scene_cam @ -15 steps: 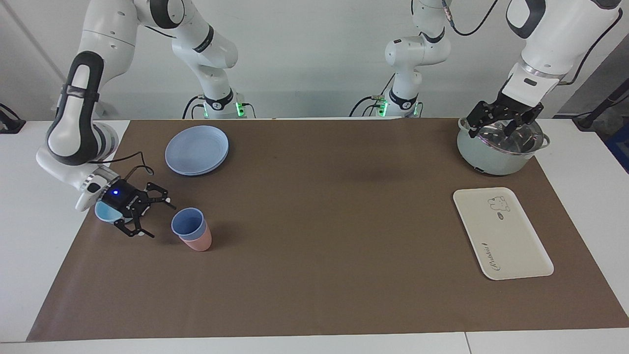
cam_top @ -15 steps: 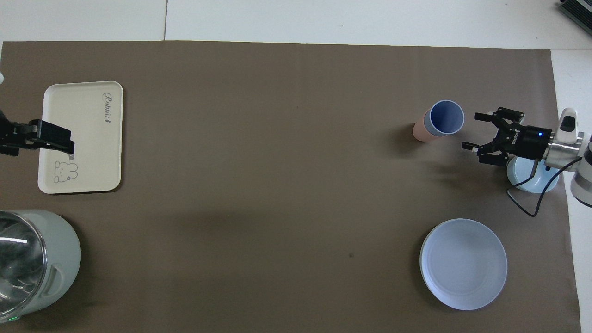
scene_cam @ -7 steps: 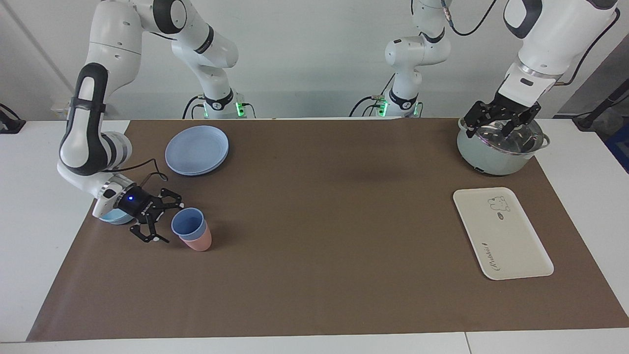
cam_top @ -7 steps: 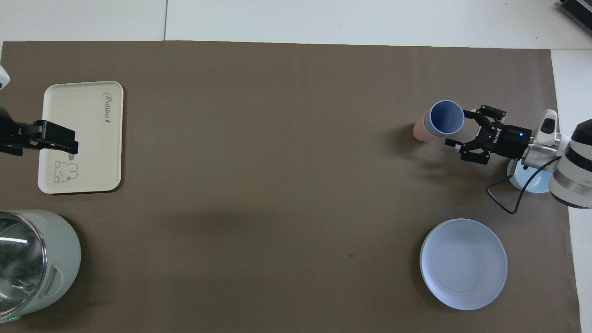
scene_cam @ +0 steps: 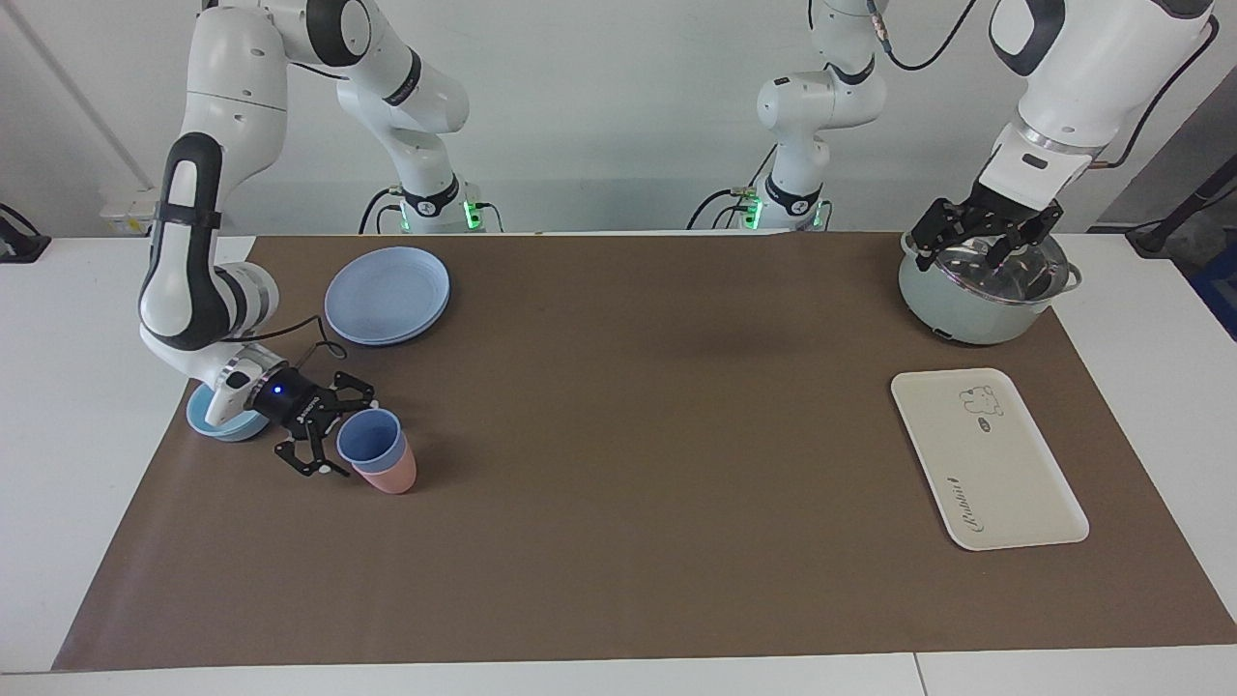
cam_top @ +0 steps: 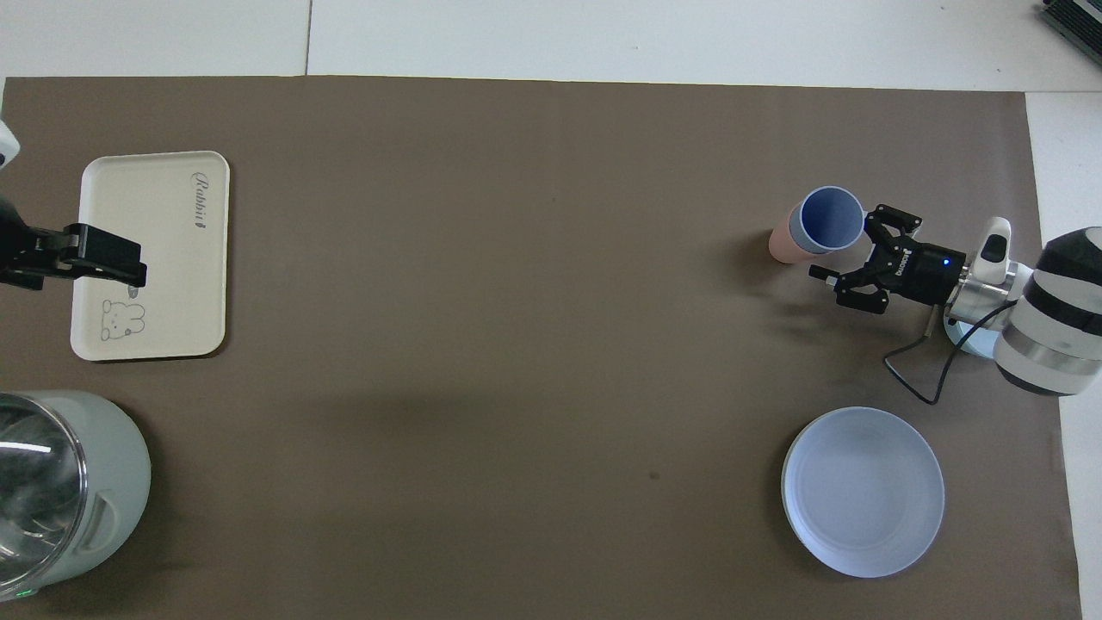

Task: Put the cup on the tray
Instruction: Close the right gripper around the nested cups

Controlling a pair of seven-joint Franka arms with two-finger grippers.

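The periwinkle-blue cup (scene_cam: 368,437) stands nested inside a pink cup (scene_cam: 391,478) toward the right arm's end of the table; it also shows in the overhead view (cam_top: 831,220). My right gripper (scene_cam: 346,435) is open and low, right beside the cup, with its fingertips to either side of the cup's rim; it also shows in the overhead view (cam_top: 844,244). I cannot tell if it touches the cup. The cream-white tray (scene_cam: 986,464) with the bear drawing lies bare toward the left arm's end (cam_top: 172,284). My left gripper (scene_cam: 978,251) waits open, raised over the table.
A pale-green pot (scene_cam: 952,309) with a glass lid stands nearer to the robots than the tray. A round blue plate (scene_cam: 387,295) lies nearer to the robots than the cups. A shallow light-blue bowl (scene_cam: 215,422) sits under the right arm's wrist.
My right gripper has moved from over the bowl toward the blue cup, staying open, and now has its fingertips at the cup's rim. The cups and the left arm have barely moved.
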